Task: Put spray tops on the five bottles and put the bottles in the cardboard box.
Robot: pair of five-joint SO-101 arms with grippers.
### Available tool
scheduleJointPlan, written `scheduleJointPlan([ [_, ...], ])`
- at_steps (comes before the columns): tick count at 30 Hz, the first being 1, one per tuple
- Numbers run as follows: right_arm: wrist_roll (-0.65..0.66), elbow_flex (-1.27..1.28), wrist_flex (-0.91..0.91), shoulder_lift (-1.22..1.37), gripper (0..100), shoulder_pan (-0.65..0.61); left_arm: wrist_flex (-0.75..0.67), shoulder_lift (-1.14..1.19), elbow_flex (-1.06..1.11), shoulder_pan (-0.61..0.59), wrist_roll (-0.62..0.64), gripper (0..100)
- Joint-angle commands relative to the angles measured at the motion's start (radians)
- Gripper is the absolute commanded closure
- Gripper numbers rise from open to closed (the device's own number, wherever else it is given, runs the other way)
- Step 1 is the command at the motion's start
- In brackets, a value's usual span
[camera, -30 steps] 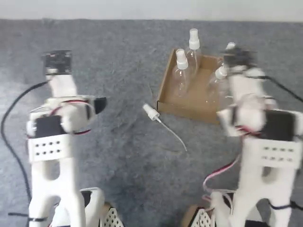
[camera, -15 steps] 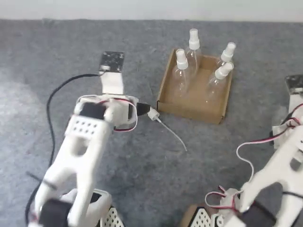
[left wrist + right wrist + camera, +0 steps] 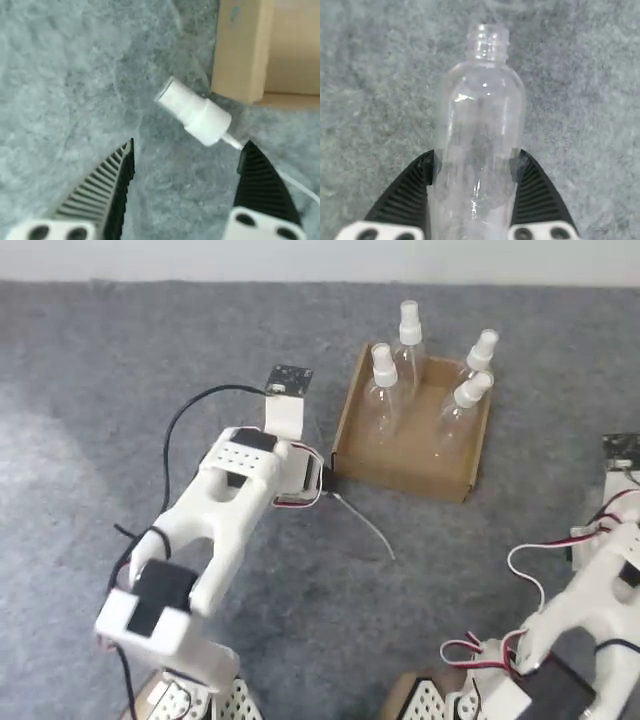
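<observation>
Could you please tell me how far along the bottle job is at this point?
Done: four capped bottles stand in the cardboard box. In hand: the right tool is shut on the fifth bottle, its neck bare; the left tool is open, aimed at the loose spray top on the carpet beside the box. Left: grip that top, fit it, box the bottle.
</observation>
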Motion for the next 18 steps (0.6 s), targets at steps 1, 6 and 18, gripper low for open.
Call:
scheduleJointPlan([
  [1, 0.011, 0.021, -0.061, -0.008, 99.1, 0.005, -0.018, 0.041, -0.082, 0.002, 0.000, 69],
  [6, 0.011, 0.055, -0.076, -0.008, 99.0, 0.005, -0.018, 0.084, -0.113, 0.000, 0.025, 69],
  [18, 0.011, 0.063, -0.076, -0.008, 99.0, 0.005, 0.006, 0.091, -0.125, -0.140, -0.011, 69],
])
